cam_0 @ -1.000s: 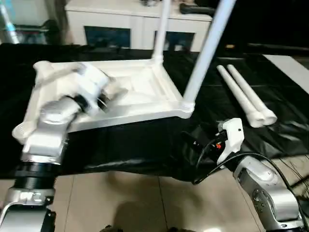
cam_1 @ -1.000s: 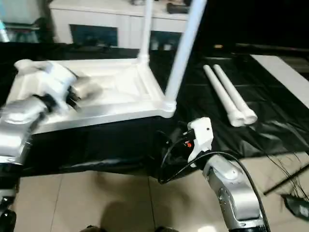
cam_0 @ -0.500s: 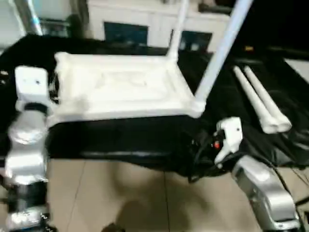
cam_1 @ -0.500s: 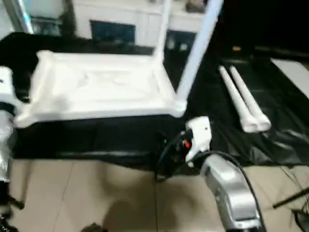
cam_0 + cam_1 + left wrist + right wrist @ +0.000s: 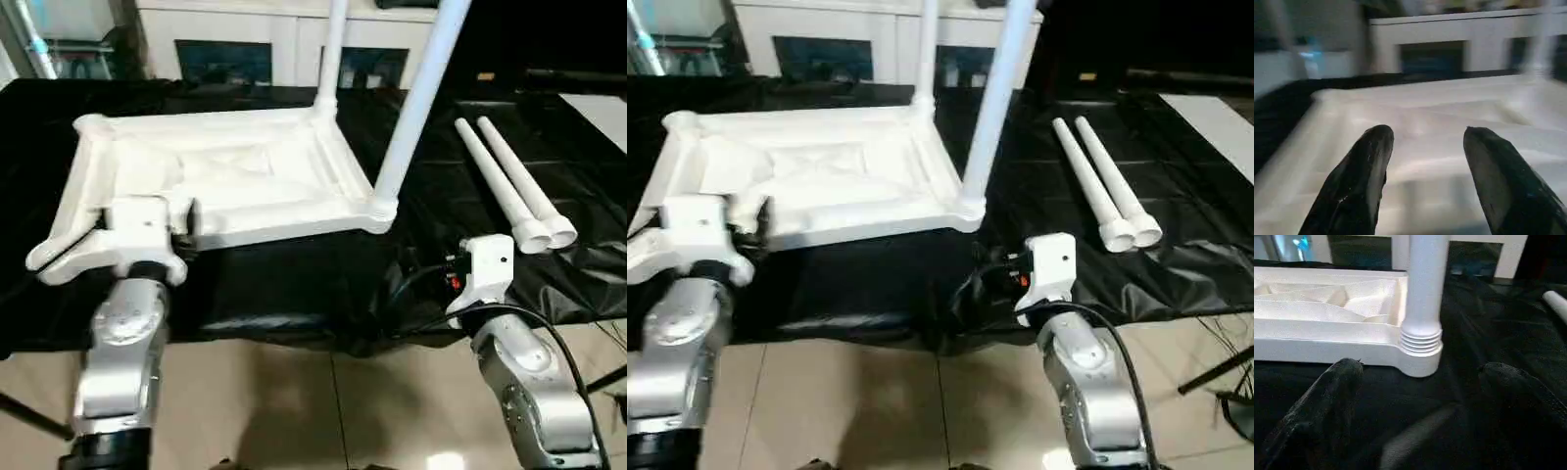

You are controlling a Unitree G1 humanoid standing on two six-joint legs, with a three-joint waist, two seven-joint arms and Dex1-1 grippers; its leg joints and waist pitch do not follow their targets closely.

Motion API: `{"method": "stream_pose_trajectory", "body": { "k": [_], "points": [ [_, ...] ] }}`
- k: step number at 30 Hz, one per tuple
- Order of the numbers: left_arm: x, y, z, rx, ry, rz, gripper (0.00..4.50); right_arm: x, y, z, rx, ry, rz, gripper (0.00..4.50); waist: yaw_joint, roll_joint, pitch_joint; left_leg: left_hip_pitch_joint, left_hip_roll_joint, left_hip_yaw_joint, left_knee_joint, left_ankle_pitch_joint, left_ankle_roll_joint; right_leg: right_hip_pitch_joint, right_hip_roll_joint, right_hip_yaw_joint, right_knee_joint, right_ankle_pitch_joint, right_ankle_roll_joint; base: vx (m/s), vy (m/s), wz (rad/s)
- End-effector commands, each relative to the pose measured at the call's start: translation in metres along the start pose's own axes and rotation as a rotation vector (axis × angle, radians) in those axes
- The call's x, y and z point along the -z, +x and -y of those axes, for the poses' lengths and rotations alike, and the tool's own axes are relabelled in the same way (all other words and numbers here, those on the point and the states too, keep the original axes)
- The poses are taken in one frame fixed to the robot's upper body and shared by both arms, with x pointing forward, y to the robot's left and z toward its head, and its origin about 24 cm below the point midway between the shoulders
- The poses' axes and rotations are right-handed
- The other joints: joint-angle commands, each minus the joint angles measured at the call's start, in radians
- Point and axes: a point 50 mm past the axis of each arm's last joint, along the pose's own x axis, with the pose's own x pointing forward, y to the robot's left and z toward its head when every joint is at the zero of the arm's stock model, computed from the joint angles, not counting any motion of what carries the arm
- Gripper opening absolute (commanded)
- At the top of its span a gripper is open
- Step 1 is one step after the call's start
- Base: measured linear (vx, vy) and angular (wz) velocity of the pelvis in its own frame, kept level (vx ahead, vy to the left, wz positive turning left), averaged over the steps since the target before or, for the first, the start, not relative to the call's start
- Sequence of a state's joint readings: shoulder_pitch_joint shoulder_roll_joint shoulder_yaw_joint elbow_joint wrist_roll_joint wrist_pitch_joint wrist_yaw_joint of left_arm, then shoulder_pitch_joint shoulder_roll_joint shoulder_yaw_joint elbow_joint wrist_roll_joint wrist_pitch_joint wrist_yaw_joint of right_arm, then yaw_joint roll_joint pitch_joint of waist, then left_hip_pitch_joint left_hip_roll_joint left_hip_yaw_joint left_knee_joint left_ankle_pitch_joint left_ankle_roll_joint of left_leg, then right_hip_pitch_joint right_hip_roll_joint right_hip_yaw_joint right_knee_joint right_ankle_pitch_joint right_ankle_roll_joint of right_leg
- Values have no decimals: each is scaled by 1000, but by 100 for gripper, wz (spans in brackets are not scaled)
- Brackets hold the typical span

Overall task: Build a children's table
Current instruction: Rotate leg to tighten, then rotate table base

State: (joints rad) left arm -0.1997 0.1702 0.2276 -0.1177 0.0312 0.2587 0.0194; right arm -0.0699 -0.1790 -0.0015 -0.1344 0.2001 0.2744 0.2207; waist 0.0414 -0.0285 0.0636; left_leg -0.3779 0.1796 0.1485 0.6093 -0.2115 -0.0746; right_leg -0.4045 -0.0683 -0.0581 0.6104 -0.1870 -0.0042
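My left hand (image 5: 1422,161) is released, fingers spread just before the near rim of the upturned tabletop (image 5: 225,176) on the black-covered bench (image 5: 294,284). Risk: nudging that rim could shift the tabletop and rock the two fitted legs (image 5: 416,103). My right hand (image 5: 1420,421) is released, empty, near the front corner socket (image 5: 1420,350). Two loose legs (image 5: 509,191) lie well right. Fitted leg tops are cut off; thread seating cannot be judged.
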Motion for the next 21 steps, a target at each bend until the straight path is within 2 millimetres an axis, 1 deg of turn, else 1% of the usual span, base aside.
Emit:
{"method": "stream_pose_trajectory", "body": {
  "k": [1, 2, 3, 4, 5, 6, 7, 8, 9, 10, 11, 12, 13, 14, 15, 16, 17, 18, 19, 20, 21],
  "points": [
    [-14, 2, -28, -177, 44, 63, 277, -1, 0, 3, 20, -2, 10, 420, 3, 15, -69, 3, 40, -9, -78, -92, 44, 58, -61, 45, -57, -22, -177, 0, 0, 0],
    [-20, 3, -43, -266, 78, 83, 277, -1, 1, 3, 22, 13, 10, 420, 0, 6, -69, 5, 41, -7, -77, -91, 46, 57, -59, 45, -58, -23, -180, 0, 0, 0],
    [-20, 3, -43, -266, 78, 83, 277, -1, 1, 3, 22, 13, 10, 420, 1, 12, -68, 9, 41, -8, -76, -88, 45, 56, -59, 46, -55, -15, -185, 0, 0, 0],
    [-22, 5, -56, -336, 101, 87, 277, -1, 2, 4, 22, 22, 8, 420, 0, 10, -66, 10, 41, -8, -78, -95, 44, 54, -57, 46, -57, -23, -185, 0, 0, 0],
    [-21, 7, -65, -366, 117, 70, 277, -1, 2, 4, 19, 25, 6, 420, 0, 12, -66, 13, 41, -7, -79, -113, 38, 54, -57, 46, -57, -41, -185, 0, 0, 0],
    [-18, 11, -72, -376, 136, 42, 277, -1, 4, 3, 12, 22, 4, 420, 2, 7, -64, 16, 40, -6, -79, -127, 34, 51, -56, 46, -59, -64, -182, 0, 0, 0],
    [-15, 13, -76, -372, 139, 16, 277, -1, 5, 3, 4, 18, 4, 420, 2, 9, -62, 16, 38, -4, -80, -137, 32, 49, -55, 47, -61, -84, -179, 0, 0, 0],
    [-12, 15, -78, -362, 142, -5, 277, -1, 6, 2, -3, 15, 3, 420, 3, 12, -61, 19, 36, -4, -82, -161, 22, 46, -55, 48, -63, -129, -168, 0, 0, 0],
    [-12, 15, -78, -360, 143, -9, 277, -2, 6, 2, -4, 14, 3, 420, 4, 9, -60, 19, 39, -4, -84, -169, 16, 46, -56, 49, -65, -143, -165, 0, 0, 0],
    [-7, 17, -82, -353, 159, -54, 277, -2, 7, 2, -10, 13, 4, 420, 5, 10, -60, 19, 39, -5, -85, -177, 5, 45, -57, 50, -65, -155, -158, 0, 0, 0],
    [-1, 18, -85, -342, 175, -105, 277, -3, 8, 1, -15, 11, 4, 420, 8, 11, -61, 22, 39, -4, -85, -182, -2, 42, -57, 50, -64, -162, -155, 0, 0, 0],
    [7, 20, -87, -331, 179, -172, 277, -3, 9, 1, -18, 10, 4, 420, 8, 9, -62, 22, 37, -3, -85, -181, -6, 40, -56, 51, -63, -164, -149, 0, 0, 0],
    [7, 20, -87, -331, 179, -172, 277, -3, 9, 1, -18, 10, 4, 420, 8, 10, -62, 21, 35, -4, -86, -180, -8, 41, -56, 51, -62, -165, -147, 0, 0, 0],
    [16, 22, -90, -357, 121, -256, 277, -4, 11, 1, -21, 8, 4, 420, 8, 9, -64, 21, 37, -4, -86, -176, -12, 43, -57, 52, -61, -156, -146, 0, 0, 0],
    [17, 23, -90, -366, 97, -266, 277, -4, 11, 1, -21, 7, 4, 420, 10, 11, -64, 24, 36, -4, -85, -176, -14, 39, -57, 52, -62, -153, -148, 0, 0, 0],
    [19, 24, -90, -365, 64, -287, 277, -4, 12, 1, -23, 5, 3, 420, 11, 12, -64, 22, 37, -4, -85, -171, -15, 41, -58, 53, -62, -135, -156, 0, 0, 0],
    [21, 26, -91, -371, 32, -312, 277, -4, 12, 1, -24, 5, 3, 420, 15, 15, -66, 23, 38, -5, -85, -170, -16, 42, -58, 52, -61, -118, -162, 0, 0, 0],
    [24, 28, -90, -369, -24, -338, 277, -4, 12, 1, -25, 3, 4, 420, 13, 12, -66, 21, 39, -5, -86, -173, -17, 43, -58, 52, -61, -112, -163, 0, 0, 0],
    [25, 29, -90, -364, -60, -351, 277, -5, 12, 1, -25, 3, 4, 420, 16, 13, -68, 26, 36, -3, -84, -176, -20, 41, -56, 52, -60, -103, -169, 0, 0, 0],
    [26, 29, -90, -360, -73, -356, 277, -5, 12, 1, -25, 2, 4, 420, 16, 9, -67, 21, 37, -5, -86, -176, -19, 46, -58, 51, -60, -100, -173, 0, 0, 0],
    [28, 30, -89, -354, -91, -377, 277, -5, 12, 1, -25, 2, 4, 420, 18, 9, -68, 20, 37, -5, -85, -171, -19, 47, -59, 52, -58, -95, -174, 0, 0, 0]
  ]
}}
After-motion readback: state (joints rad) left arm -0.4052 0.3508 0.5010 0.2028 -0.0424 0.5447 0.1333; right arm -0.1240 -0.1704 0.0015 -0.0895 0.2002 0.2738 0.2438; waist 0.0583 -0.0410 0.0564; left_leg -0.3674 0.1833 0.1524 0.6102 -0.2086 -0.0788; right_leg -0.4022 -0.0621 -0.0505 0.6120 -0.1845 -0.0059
